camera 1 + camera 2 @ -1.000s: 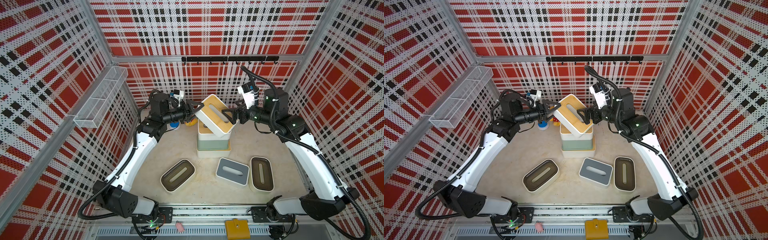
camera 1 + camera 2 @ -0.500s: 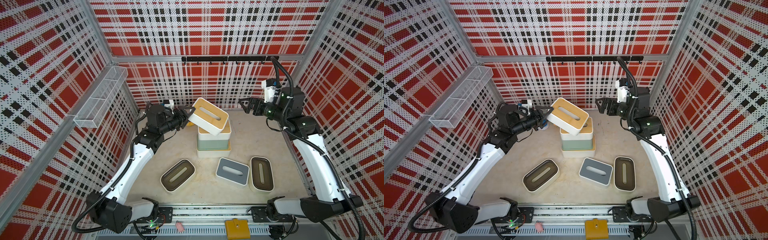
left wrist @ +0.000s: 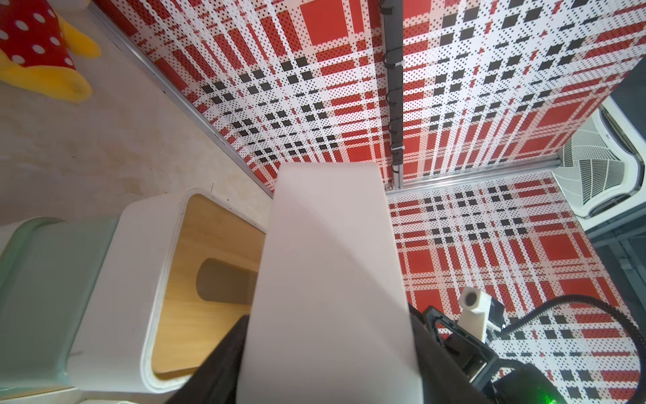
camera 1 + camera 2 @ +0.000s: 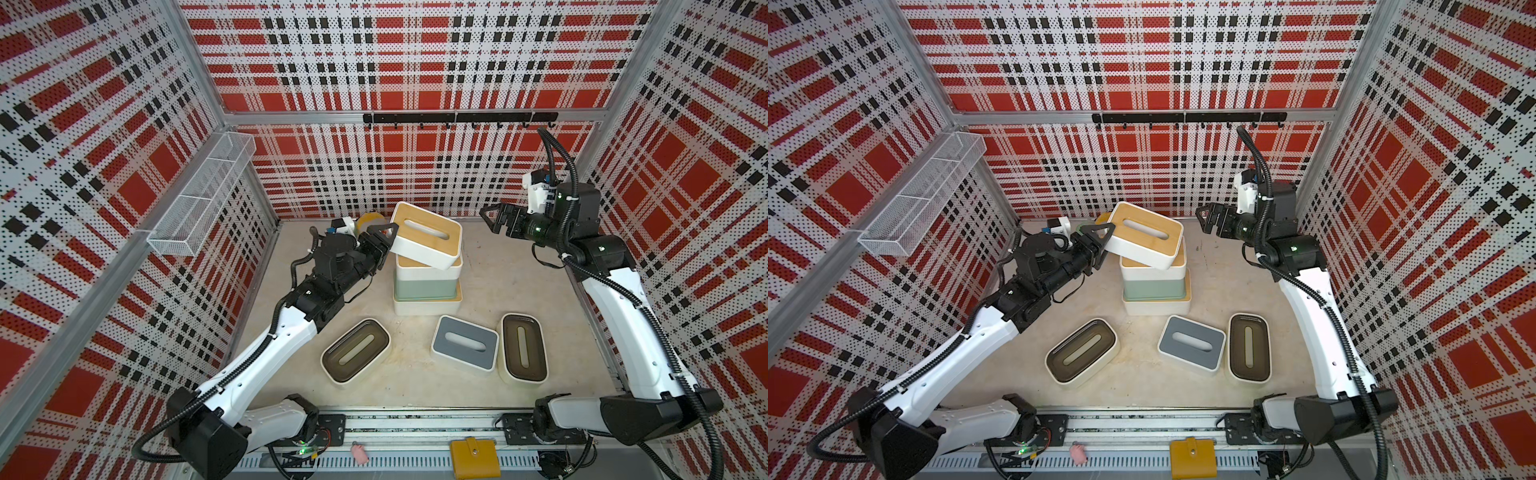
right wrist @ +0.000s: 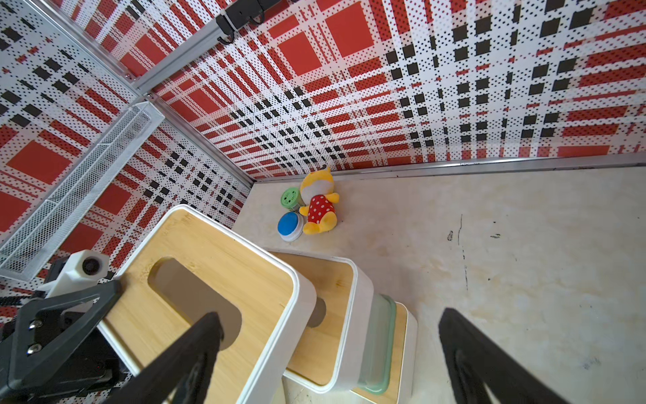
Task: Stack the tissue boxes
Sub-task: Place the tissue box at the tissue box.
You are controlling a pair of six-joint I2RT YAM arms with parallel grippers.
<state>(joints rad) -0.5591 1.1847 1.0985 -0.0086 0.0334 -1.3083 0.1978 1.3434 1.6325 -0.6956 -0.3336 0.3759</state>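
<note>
**Plainly askew: the top box hangs crooked over the stack**

The white bamboo-lidded box (image 4: pixel 428 237) is up over the stack (image 4: pixel 427 286) of three at mid-counter. It sits a little left and far of the stack and is tilted, left end higher. Its long axis runs from far left to near right, while the stacked boxes run left to right. The coming move, I judge, turns on twisting out that skew and shifting right and near before lowering. Whether its right end already touches the top lid I cannot tell.

The left jaws are closed partway, clamped on the box's left short end. The right jaws gape wide and empty on the far right, well apart from the box, over bare counter (image 4: pixel 503 282); that side offers open room.

Three loose boxes lie near: dark-lidded box (image 4: pixel 355 353), grey-lidded box (image 4: pixel 464 348) and upright dark-lidded box (image 4: pixel 523 353). A plush toy (image 5: pixel 318 206) crowds the far left corner.
</note>
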